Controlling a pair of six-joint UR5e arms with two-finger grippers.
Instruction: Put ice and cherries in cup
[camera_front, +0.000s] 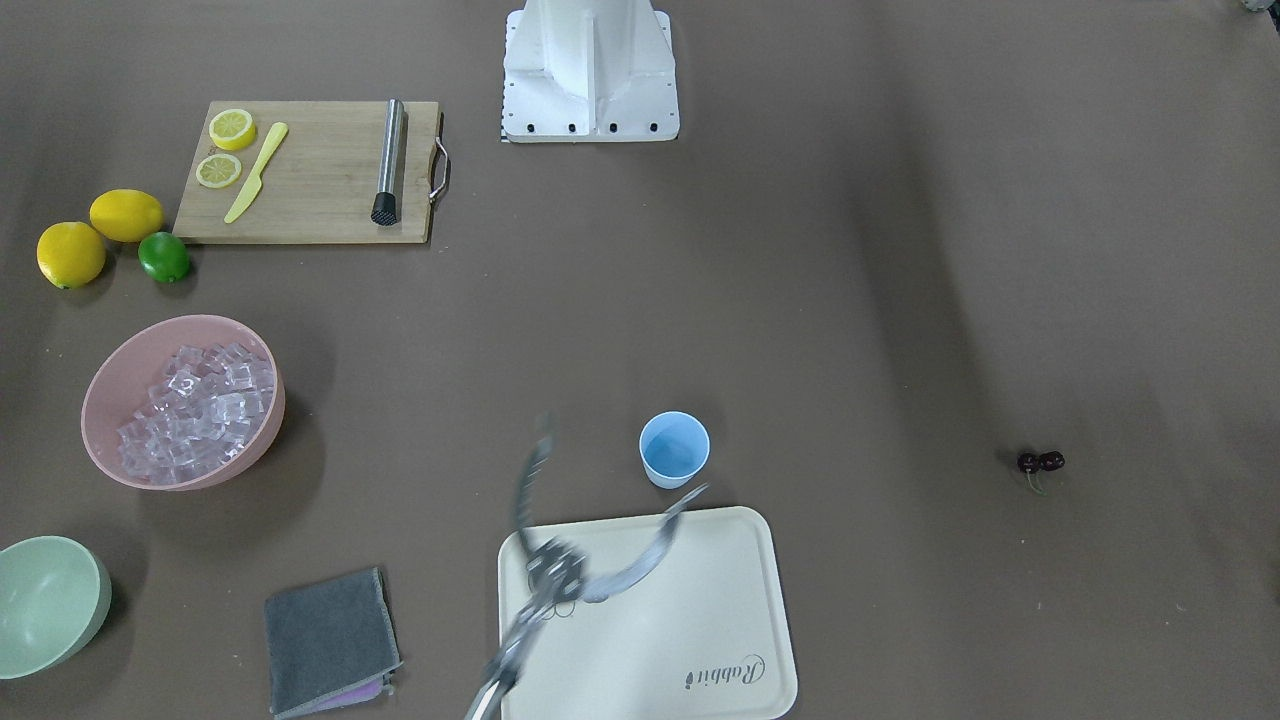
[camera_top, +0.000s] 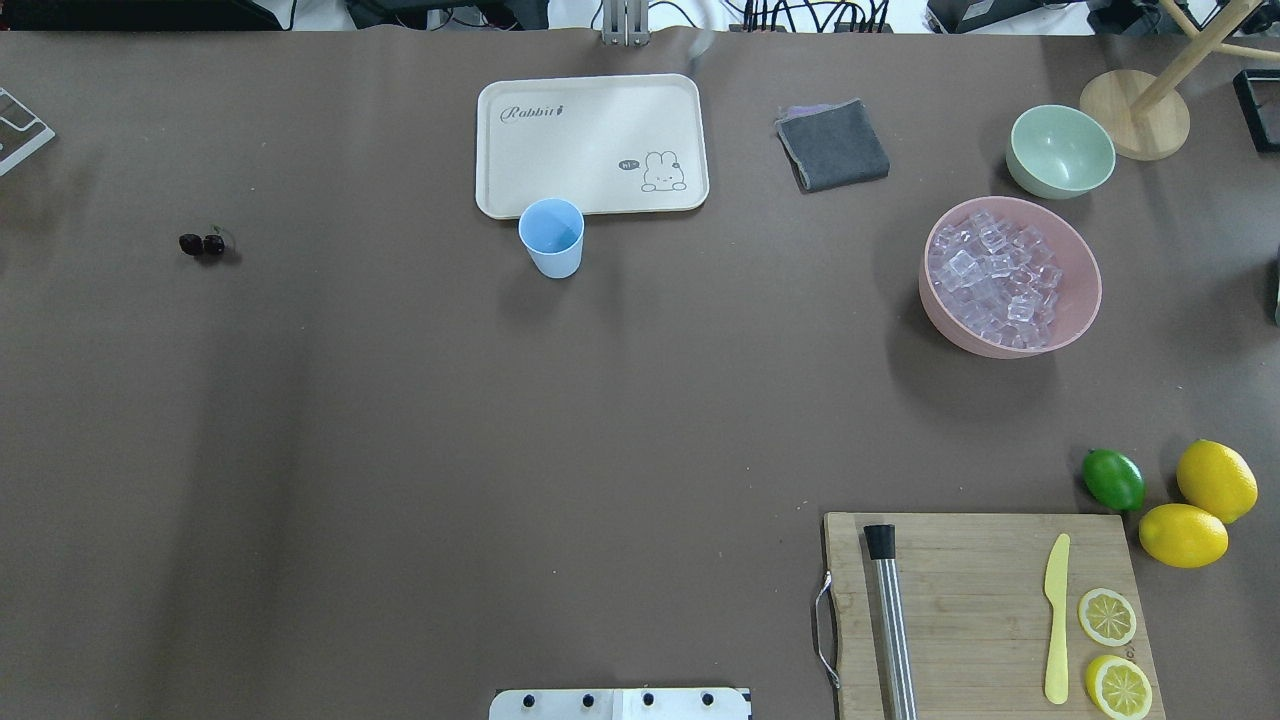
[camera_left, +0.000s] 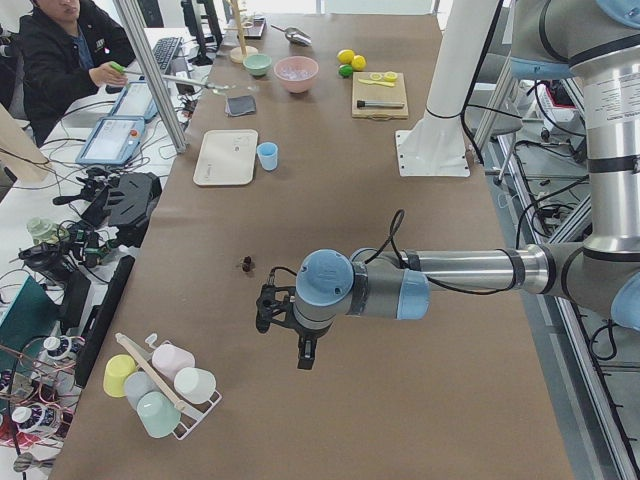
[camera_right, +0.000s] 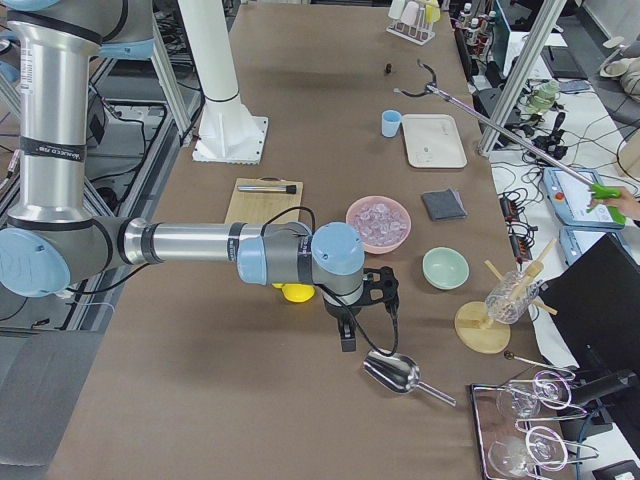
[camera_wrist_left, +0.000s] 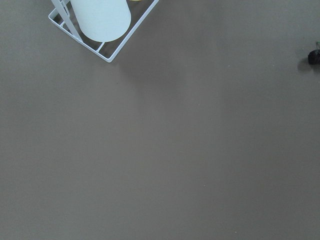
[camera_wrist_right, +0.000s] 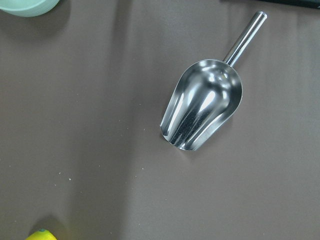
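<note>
The light-blue cup (camera_top: 551, 236) stands upright at the tray's near edge; it also shows in the front view (camera_front: 674, 449). The cherries (camera_top: 202, 244) lie alone on the table at the far left, and at the left wrist view's right edge (camera_wrist_left: 314, 56). The ice (camera_top: 1000, 280) fills the pink bowl (camera_top: 1085, 300). My left gripper (camera_left: 303, 352) hangs over bare table close to the cherries (camera_left: 246, 264). My right gripper (camera_right: 346, 338) hangs above a metal scoop (camera_wrist_right: 202, 112). Both grippers are open.
A cream tray (camera_top: 590, 110), grey cloth (camera_top: 832, 145) and pale green bowl (camera_top: 1060, 150) lie at the far side. A cutting board (camera_top: 980, 610) holds lemon slices, a yellow knife and a metal muddler. A person's long reach tool (camera_front: 560, 560) hovers over the tray. A cup rack (camera_wrist_left: 102, 25) sits by the left arm.
</note>
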